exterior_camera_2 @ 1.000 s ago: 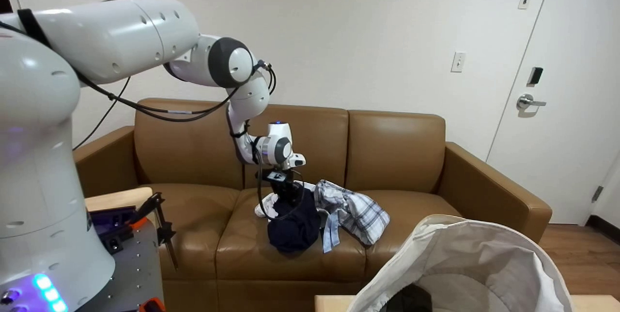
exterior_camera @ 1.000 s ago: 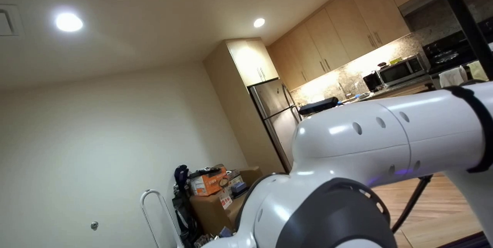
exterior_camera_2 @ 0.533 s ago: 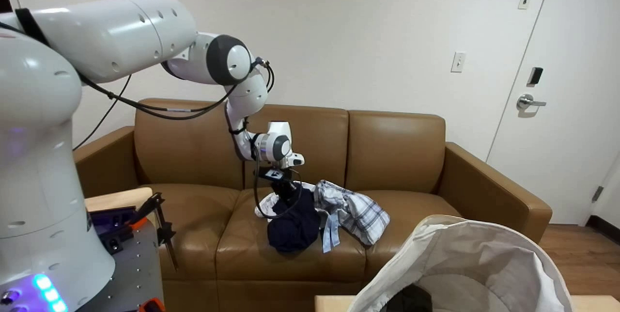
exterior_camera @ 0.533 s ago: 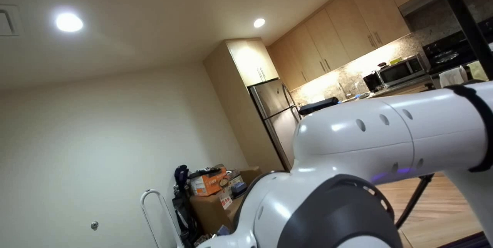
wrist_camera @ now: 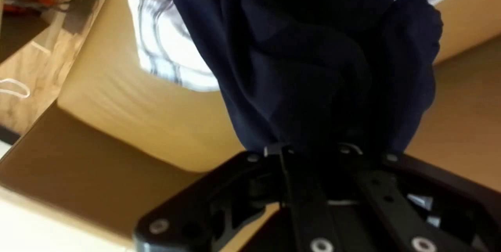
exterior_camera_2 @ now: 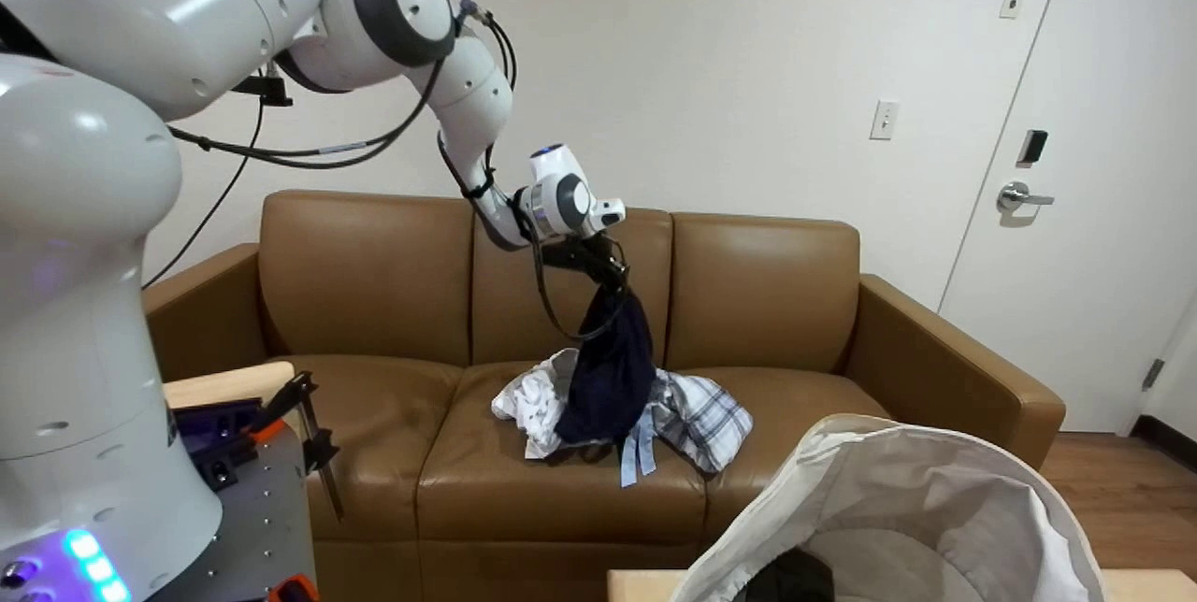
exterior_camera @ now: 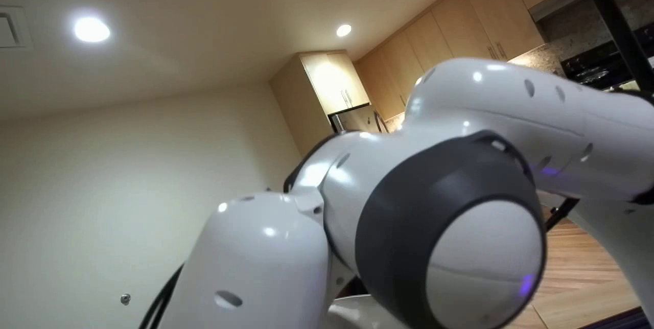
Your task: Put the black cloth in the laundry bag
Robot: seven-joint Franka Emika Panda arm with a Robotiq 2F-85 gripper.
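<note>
The black cloth [exterior_camera_2: 612, 378], navy-looking in the light, hangs from my gripper [exterior_camera_2: 612, 279] above the sofa. Its lower end rests on or just over the other clothes; which of these, I cannot tell. In the wrist view the cloth [wrist_camera: 297, 68] fills the space beyond the gripper [wrist_camera: 313, 150], shut on it, with the fingertips partly lost in dark folds. The laundry bag [exterior_camera_2: 935, 499], off-white and wide at the mouth, stands at the lower right of an exterior view, apart from the gripper. A dark item [exterior_camera_2: 790, 579] lies inside it.
On the brown sofa [exterior_camera_2: 355, 406] a white garment [exterior_camera_2: 533, 406] lies left of the hanging cloth and a plaid shirt [exterior_camera_2: 706, 420] right of it. The sofa's arm [exterior_camera_2: 963, 359] rises behind the bag. A wooden surface [exterior_camera_2: 645, 585] shows beside the bag.
The gripper has shut on the black cloth and risen with it from the sofa, shifting slightly right in an exterior view. The cloth now hangs stretched, and more of the white garment shows.
</note>
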